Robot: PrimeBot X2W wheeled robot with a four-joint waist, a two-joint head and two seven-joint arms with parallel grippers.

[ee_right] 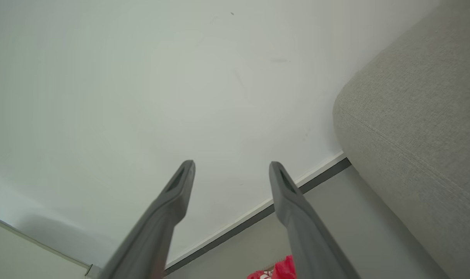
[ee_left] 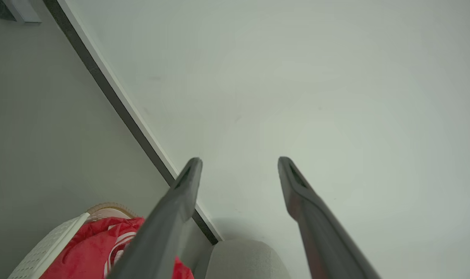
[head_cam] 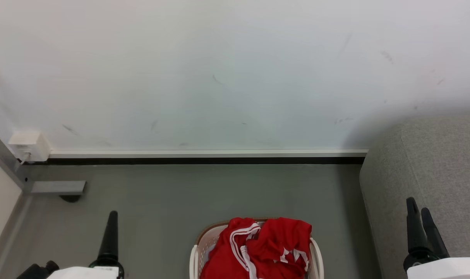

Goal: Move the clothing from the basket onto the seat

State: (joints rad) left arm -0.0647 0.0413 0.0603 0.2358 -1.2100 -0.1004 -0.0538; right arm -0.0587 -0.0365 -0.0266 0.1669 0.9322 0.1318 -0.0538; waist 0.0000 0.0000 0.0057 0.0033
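Both arms in my view, nothing taken up yet. My left gripper (ee_left: 239, 162): fingers spread wide, nothing between them. My right gripper (ee_right: 232, 164): same, wide and empty. The red sportswear (head_cam: 266, 244) sits heaped in laundry basket (head_cam: 199, 248), between the two grippers, inboard of each and well apart from fingertips. The grey sofa (head_cam: 432, 162) is on outer side of right gripper. My read: bundle light, soft, floppy, probably slick; will drape and trail. I'd pinch thick fold at top of heap, clear of basket rim, then lift high before carrying over to sofa.
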